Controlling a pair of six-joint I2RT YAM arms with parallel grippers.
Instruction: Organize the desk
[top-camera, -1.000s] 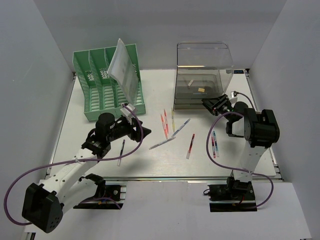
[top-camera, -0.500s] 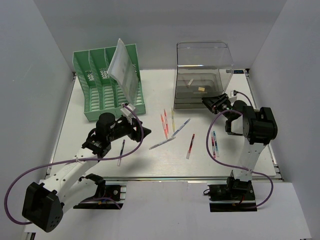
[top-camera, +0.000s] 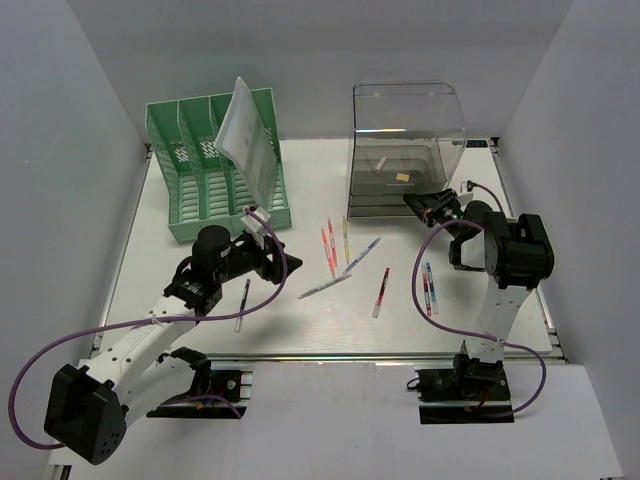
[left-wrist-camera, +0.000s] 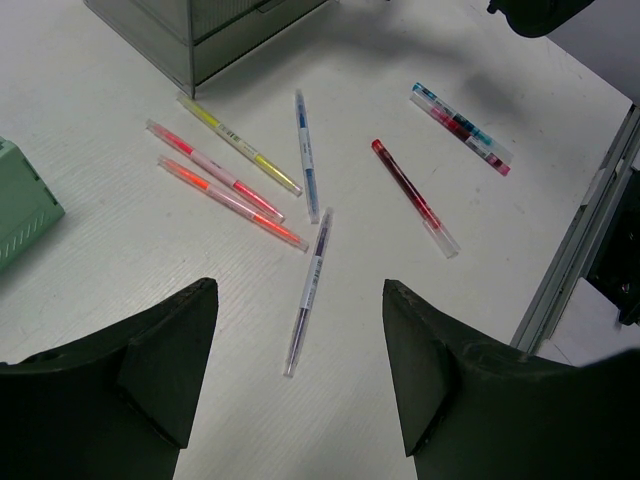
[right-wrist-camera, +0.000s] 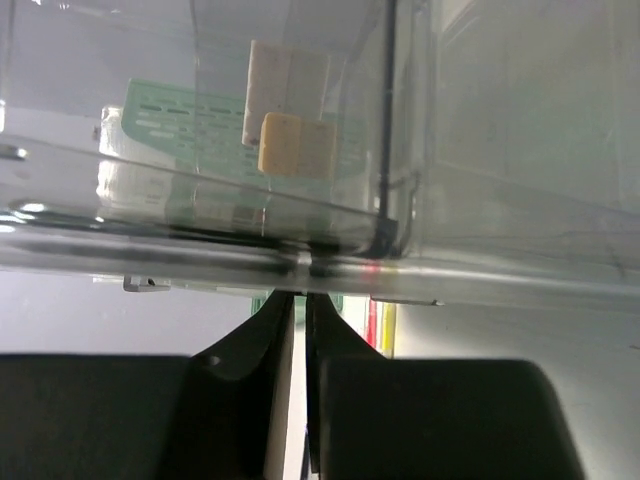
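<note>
Currently looking at the desk (top-camera: 300, 325) lying flat under both arms and carrying a metal rail (top-camera: 340, 355) on its near long edge. Seeing loose pens (top-camera: 335, 250) scattered across its middle, a green file rack (top-camera: 200, 195) far left holding a leaning paper sheet (top-camera: 245, 140), and a clear drawer box (top-camera: 405, 130) far right. Judging the step as clearing pens off the middle, with none of that looking done yet.

Finding the left hand (top-camera: 272, 258) hovering open, fingers spread wide, pointing at the pens. Picking out a purple pen (left-wrist-camera: 308, 290) just ahead and below, centred between the finger lines. Reading its long axis as running roughly along the reach, so likely needing little wrist turn to straddle it. Noting a dark pen (top-camera: 243, 303) beside the left forearm, outside the wrist view.

Finding the right hand (top-camera: 428, 207) at the box's lower front edge, fingers drawn nearly together with only a thin slit showing. Not managing to tell whether pinching the drawer lip. Rating left as nearer the centre pens, right as nearer the pair of pens (top-camera: 428, 288) by its base.

Seeing open room rail-side of the purple pen. Watching the blue pen (left-wrist-camera: 305, 150) sitting just beside its far end.
</note>
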